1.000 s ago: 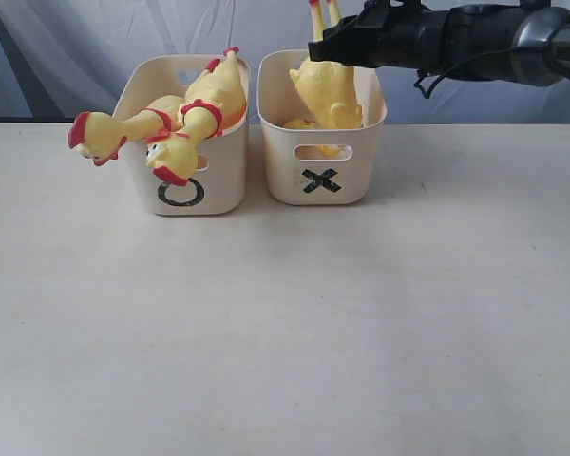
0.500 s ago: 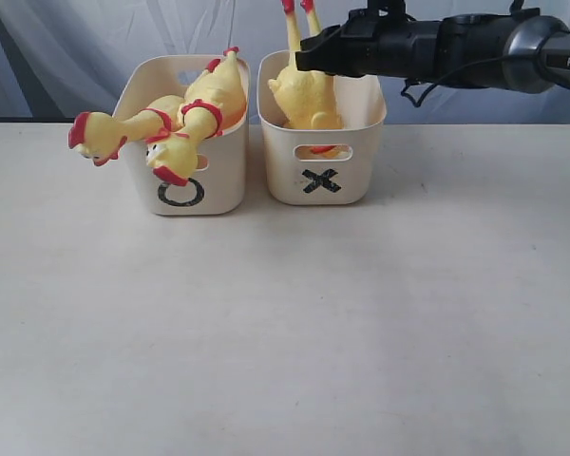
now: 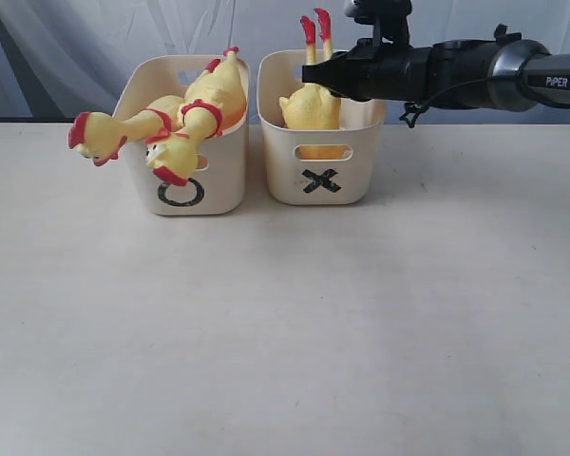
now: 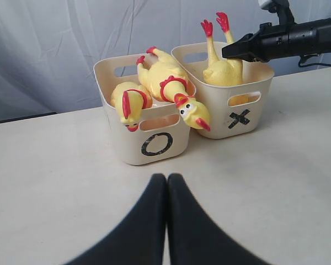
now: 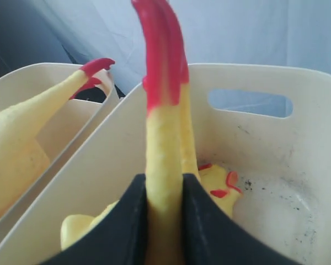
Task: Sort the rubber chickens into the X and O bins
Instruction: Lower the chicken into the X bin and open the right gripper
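Rubber chicken [image 3: 311, 106] (legs in right tool [image 3: 312, 72]) stands in X bin [image 3: 283, 163].

1. The left gripper [image 4: 166, 181] shows 2 black tapered fingers pressed together over the white table [image 4: 55, 176].
2. Beyond it stands the cream plastic tub with a black O [image 4: 129, 152], and close beside it the cream plastic tub with a black X [image 4: 218, 118].
3. 2 yellow rubber chickens with red neck bands lie in the O tub. One [image 4: 163, 77] hangs its head over the front rim, and the other [image 4: 129, 102] leans on the same rim.
4. In the X tub an upside-down yellow rubber chicken [image 4: 223, 72] points 2 red feet up.
5. The black right gripper [image 4: 231, 52] has its tip at this chicken's legs.
6. A pale curtain [image 4: 55, 49] hangs behind.
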